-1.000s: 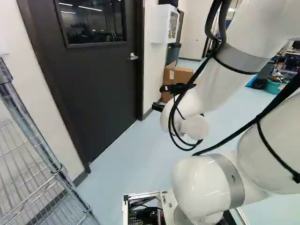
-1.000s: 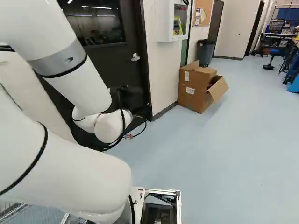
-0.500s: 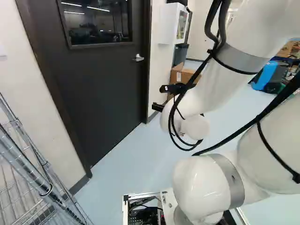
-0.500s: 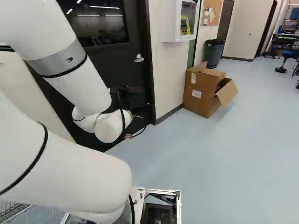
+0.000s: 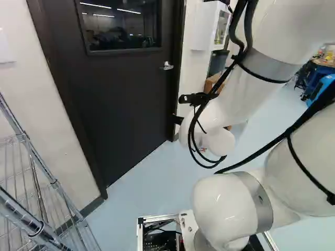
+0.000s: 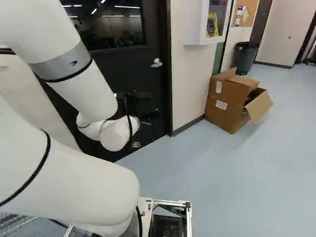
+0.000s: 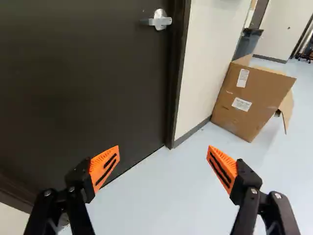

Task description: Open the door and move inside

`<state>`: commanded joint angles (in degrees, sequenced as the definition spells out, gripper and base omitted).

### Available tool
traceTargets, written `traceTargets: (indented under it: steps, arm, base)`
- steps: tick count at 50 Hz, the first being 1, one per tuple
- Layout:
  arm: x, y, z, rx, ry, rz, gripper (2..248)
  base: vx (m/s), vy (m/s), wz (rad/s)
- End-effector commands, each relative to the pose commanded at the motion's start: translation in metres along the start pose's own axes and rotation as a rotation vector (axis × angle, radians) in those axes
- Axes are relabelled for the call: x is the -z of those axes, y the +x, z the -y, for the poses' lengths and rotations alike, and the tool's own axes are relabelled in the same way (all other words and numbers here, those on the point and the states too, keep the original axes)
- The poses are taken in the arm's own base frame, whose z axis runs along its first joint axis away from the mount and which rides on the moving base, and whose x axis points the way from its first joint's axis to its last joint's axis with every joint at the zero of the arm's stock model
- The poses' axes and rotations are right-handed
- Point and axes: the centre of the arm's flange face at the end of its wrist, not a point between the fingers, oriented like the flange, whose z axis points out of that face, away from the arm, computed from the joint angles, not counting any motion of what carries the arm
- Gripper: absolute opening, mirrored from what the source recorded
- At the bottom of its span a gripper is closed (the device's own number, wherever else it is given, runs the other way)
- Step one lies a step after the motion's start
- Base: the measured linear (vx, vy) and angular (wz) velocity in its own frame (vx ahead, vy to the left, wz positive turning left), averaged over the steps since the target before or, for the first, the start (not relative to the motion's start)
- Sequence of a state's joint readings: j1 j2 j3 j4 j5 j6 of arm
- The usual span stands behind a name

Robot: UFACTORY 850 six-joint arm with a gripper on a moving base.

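The dark door (image 5: 115,99) is closed in its frame, with a window in its upper part. Its silver lever handle (image 5: 166,66) is near the edge beside the white wall; the right base view shows the same handle (image 6: 156,63). Only a small dark part of my gripper (image 5: 177,120) shows past the wrist in the left base view, low before the door's handle side. In the wrist view my gripper (image 7: 163,152) stands wide open, nothing between its orange-padded fingers. The handle (image 7: 159,20) is ahead of the fingers, touched by neither.
A wire shelf rack (image 5: 39,151) stands by the wall at the left of the left base view. Right of the door are a white wall cabinet (image 6: 201,22), an open cardboard box (image 6: 231,101) on the floor and a dark bin (image 6: 244,57).
The base has moved, turning left: door, handle, cabinet and box have all shifted rightward in both base views. The arm keeps its pose over its lowest joint.
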<state>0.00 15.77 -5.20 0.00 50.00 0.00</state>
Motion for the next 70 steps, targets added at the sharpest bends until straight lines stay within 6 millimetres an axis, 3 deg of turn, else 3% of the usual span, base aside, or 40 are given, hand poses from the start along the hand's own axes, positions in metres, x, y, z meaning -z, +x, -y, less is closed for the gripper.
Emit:
traceTargets:
  steps: [32,70]
  arm:
    - [0.0000,0.0000,0.0000,0.000,0.000,0.000,247]
    - [0.0000,0.0000,0.0000,0.000,0.000,0.000,247]
  base:
    - [0.193,-0.037,0.200]
    - [0.208,-0.049,-0.003]
